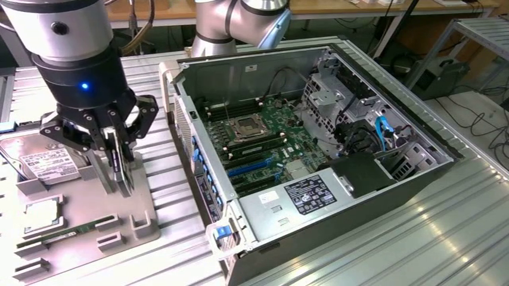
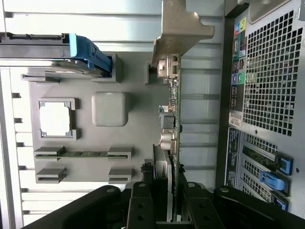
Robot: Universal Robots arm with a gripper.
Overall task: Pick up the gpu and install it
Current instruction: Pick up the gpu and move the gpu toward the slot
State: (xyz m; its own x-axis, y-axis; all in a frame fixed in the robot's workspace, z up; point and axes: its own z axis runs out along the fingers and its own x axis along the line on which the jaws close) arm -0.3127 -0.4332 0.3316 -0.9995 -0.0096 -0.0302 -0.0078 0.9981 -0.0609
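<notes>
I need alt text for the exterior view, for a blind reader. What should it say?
A robot gripper is shut on a thin graphics card, held edge-on over a grey parts tray at the exterior view's left. At the exterior view's right lies an open computer case with its green motherboard showing.

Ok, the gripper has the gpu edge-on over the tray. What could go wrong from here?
1. The gripper pinches the gpu on a short stretch of its thin edge, so the card may pivot or slip.
2. Its silver bracket sits close to a raised holder on the grey tray and could snag there.
3. The computer case stands right beside the tray, so a low carry might clip its rim.
</notes>
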